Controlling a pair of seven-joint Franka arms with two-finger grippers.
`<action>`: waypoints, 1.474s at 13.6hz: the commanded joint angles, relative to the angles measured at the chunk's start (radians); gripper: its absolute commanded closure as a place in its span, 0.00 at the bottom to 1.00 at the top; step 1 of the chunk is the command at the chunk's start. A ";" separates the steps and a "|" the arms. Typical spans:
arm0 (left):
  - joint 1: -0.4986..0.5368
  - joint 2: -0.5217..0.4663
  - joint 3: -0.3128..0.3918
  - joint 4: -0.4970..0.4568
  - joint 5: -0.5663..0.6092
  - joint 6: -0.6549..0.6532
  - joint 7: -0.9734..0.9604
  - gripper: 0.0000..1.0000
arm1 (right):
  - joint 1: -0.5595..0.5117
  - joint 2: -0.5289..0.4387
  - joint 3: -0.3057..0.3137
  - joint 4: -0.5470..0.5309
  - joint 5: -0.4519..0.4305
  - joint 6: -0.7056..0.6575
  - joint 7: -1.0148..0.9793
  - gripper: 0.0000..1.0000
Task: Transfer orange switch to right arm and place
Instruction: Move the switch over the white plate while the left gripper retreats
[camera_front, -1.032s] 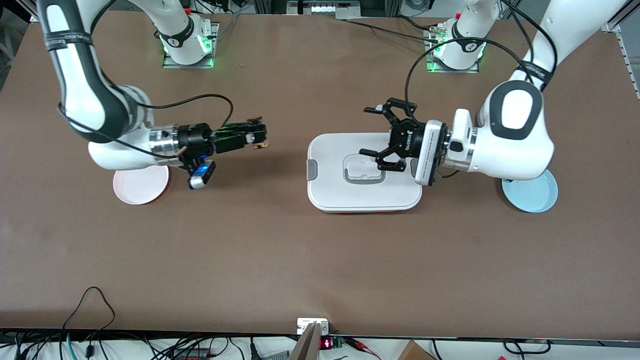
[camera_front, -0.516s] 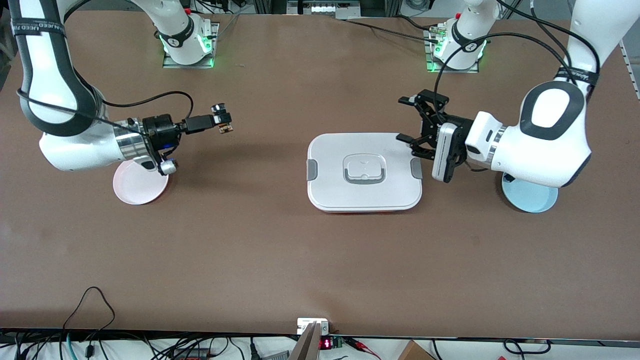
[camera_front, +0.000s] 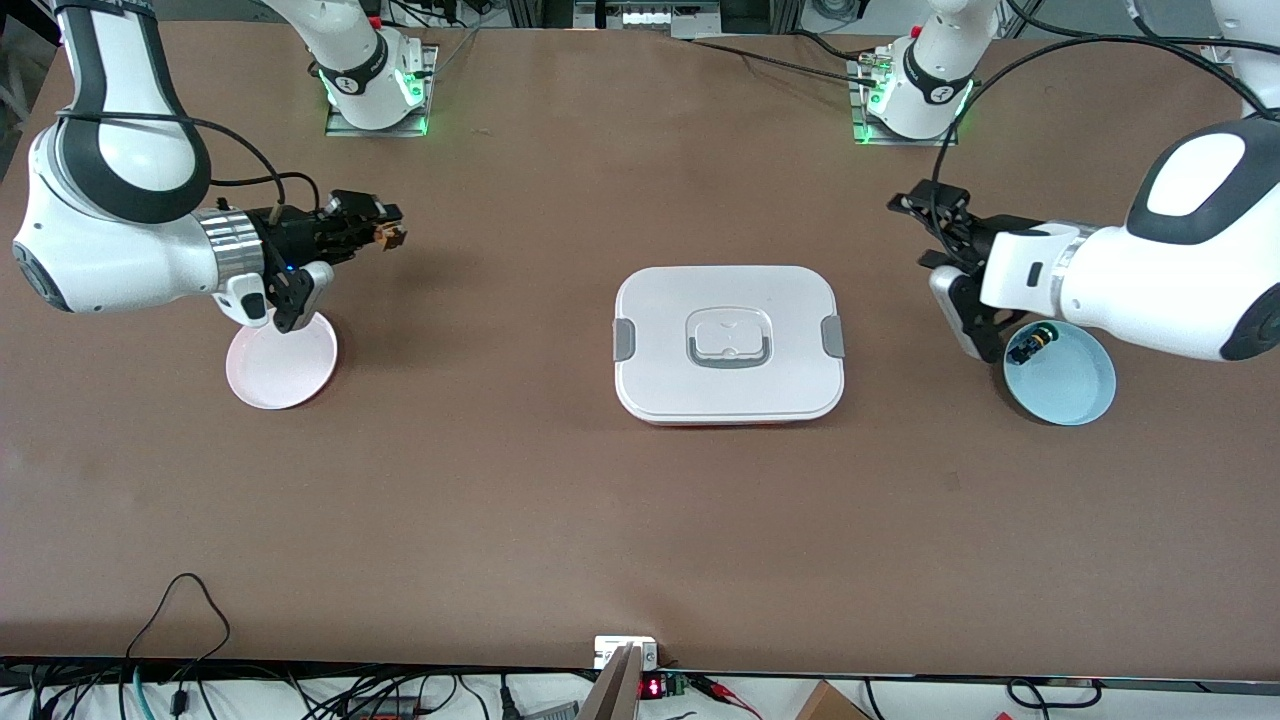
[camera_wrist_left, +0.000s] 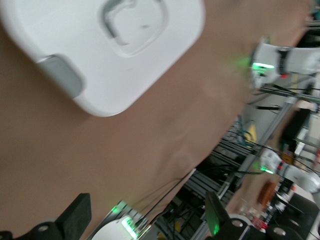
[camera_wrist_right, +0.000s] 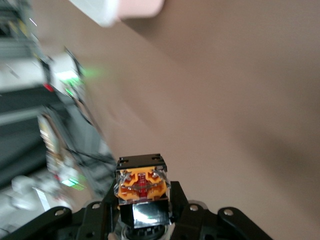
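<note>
The orange switch (camera_front: 388, 237) is pinched at the tip of my right gripper (camera_front: 380, 236), which hangs over bare table just past the rim of the pink plate (camera_front: 280, 368). In the right wrist view the switch (camera_wrist_right: 142, 181) shows its orange and red end, clamped between the black fingers (camera_wrist_right: 111, 202), and the white container lies at the frame's edge. My left gripper (camera_front: 928, 226) stands open and empty over bare table between the white container and the blue plate (camera_front: 1075, 392). In the left wrist view its fingers (camera_wrist_left: 75, 216) are spread wide around nothing.
A white lidded container (camera_front: 728, 343) with grey clips sits at the table's middle; it also shows in the left wrist view (camera_wrist_left: 100, 55). A black switch with a green-yellow cap (camera_front: 1030, 346) lies in the blue plate. Cables run along the table's near edge.
The right arm has drawn back toward its end of the table, carrying the switch. The left arm has pulled away from over the white container toward the blue plate, uncovering the other switch.
</note>
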 joint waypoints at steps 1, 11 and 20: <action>-0.009 -0.010 -0.010 0.024 0.191 -0.020 -0.089 0.00 | -0.030 -0.018 0.007 -0.006 -0.182 0.062 -0.181 0.72; -0.212 -0.133 0.233 0.125 0.443 -0.066 -0.115 0.00 | -0.063 -0.026 0.009 -0.130 -0.554 0.575 -0.595 0.72; -0.604 -0.487 0.864 -0.256 0.267 0.398 -0.408 0.00 | -0.112 0.032 0.009 -0.287 -0.679 0.939 -0.720 0.72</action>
